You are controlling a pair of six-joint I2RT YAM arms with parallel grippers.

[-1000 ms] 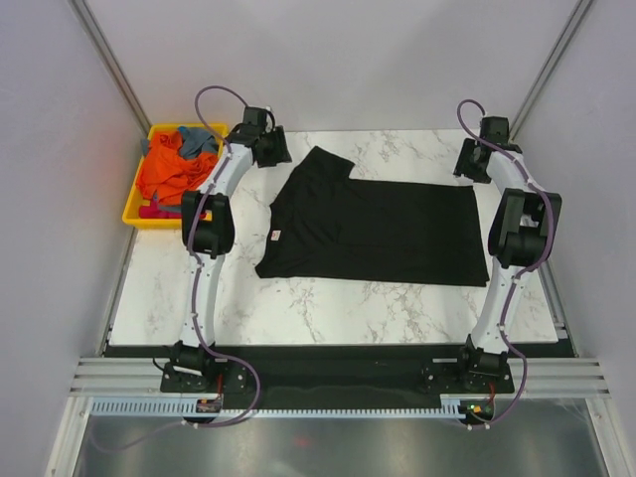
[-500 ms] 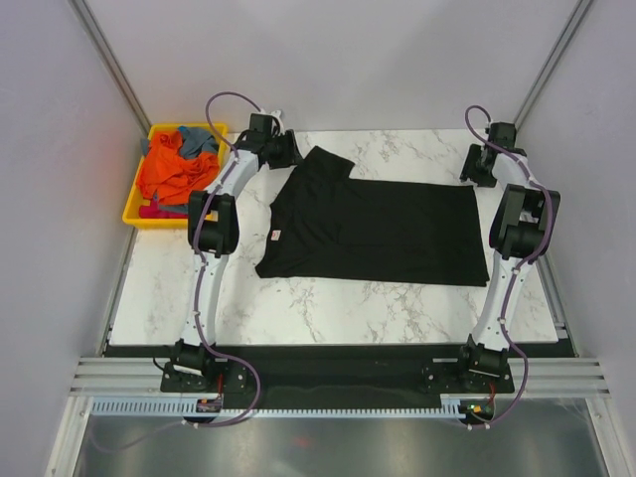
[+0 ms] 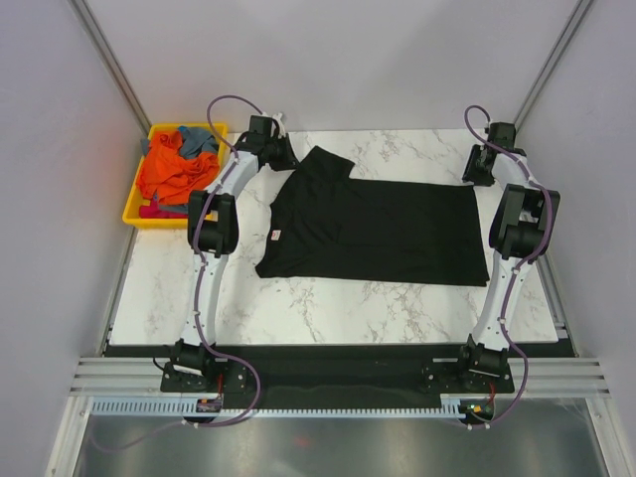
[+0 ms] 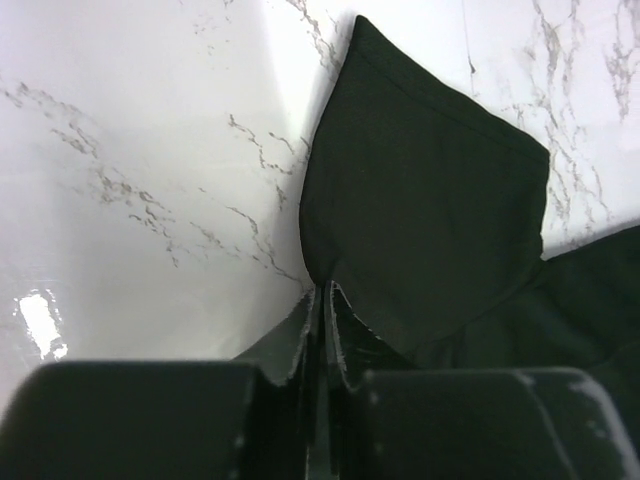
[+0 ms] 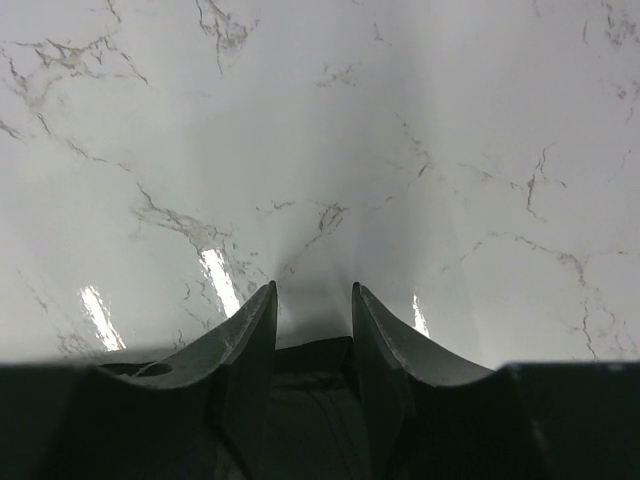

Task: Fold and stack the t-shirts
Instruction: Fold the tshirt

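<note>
A large black t-shirt [image 3: 373, 232] lies spread flat on the marble table [image 3: 328, 303], with a small neck label [image 3: 276, 236] at its left edge. My left gripper [image 3: 281, 154] is at the far left sleeve. In the left wrist view that gripper [image 4: 325, 290] is shut, pinching the edge of the black sleeve [image 4: 420, 190]. My right gripper [image 3: 480, 169] is at the shirt's far right corner. In the right wrist view it [image 5: 313, 290] stands open, and the black corner [image 5: 320, 370] lies between its fingers. An orange t-shirt [image 3: 169, 171] and a grey-blue one [image 3: 199, 139] sit bunched in the tray.
A yellow plastic tray [image 3: 134, 204] stands at the table's far left edge, beside the left arm. Grey walls close in the table on the left, right and back. A dark strip and metal rails with the arm bases run along the near edge.
My left gripper moved right onto the sleeve edge and shut on it. My right gripper shifted a little toward the front and right, over the shirt's corner, and its jaws narrowed.
</note>
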